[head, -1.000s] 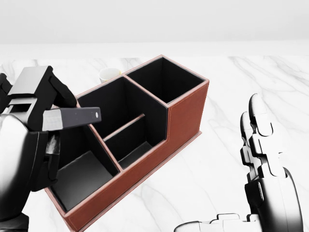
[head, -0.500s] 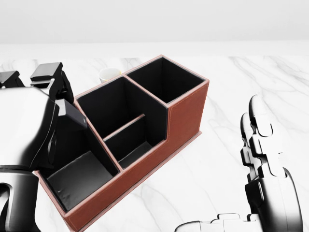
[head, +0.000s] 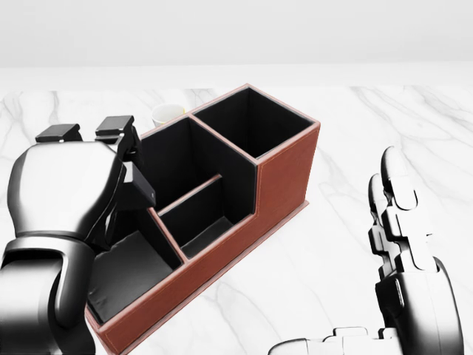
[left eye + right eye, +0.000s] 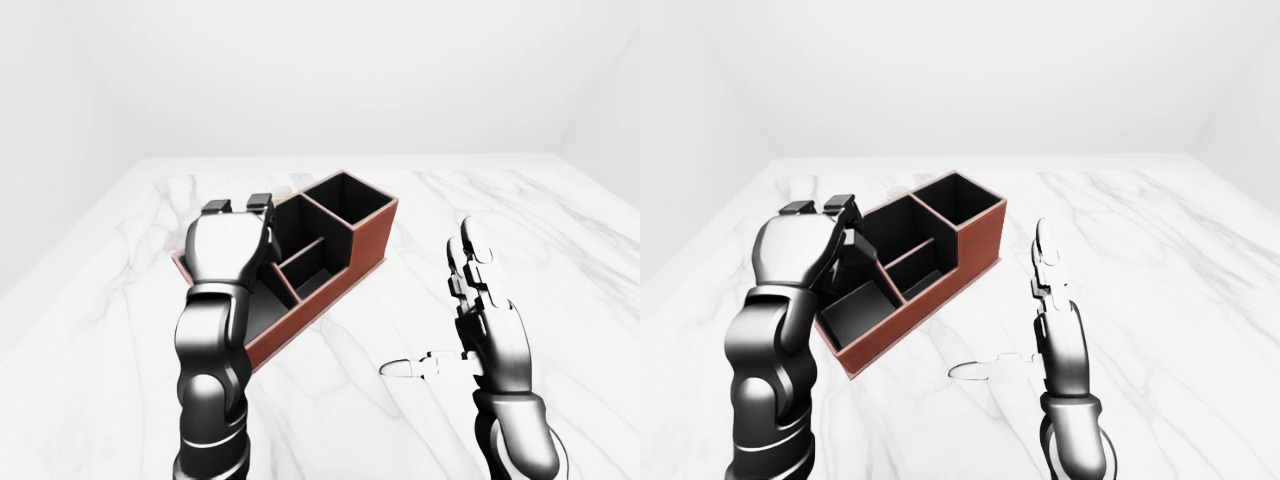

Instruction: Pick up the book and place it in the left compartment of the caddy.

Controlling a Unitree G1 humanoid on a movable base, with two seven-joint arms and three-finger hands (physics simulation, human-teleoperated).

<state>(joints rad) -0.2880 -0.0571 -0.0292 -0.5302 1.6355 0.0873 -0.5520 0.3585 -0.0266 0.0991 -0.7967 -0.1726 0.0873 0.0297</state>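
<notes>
The caddy (image 3: 284, 177) is a brown leather box with black compartments, standing askew on the marble table. My left hand (image 3: 122, 166) is over its left compartment (image 3: 126, 277), with the back of the hand toward the camera. It is shut on the dark book (image 3: 140, 188). The book tilts downward into that compartment and also shows in the right-eye view (image 4: 860, 258). Its lower end is hidden behind my hand and the divider. My right hand (image 3: 395, 244) is open and empty, fingers upright, to the right of the caddy.
A small white cup (image 3: 168, 113) stands just beyond the caddy's far wall, near my left fingers. The caddy has a tall square compartment (image 3: 247, 122) at its right end and two narrow middle slots (image 3: 199, 214). White marble table (image 3: 355, 126) surrounds it.
My left hand has turned and moved right and down. The book, level above the left compartment before, now tips down into it. The right hand has not moved.
</notes>
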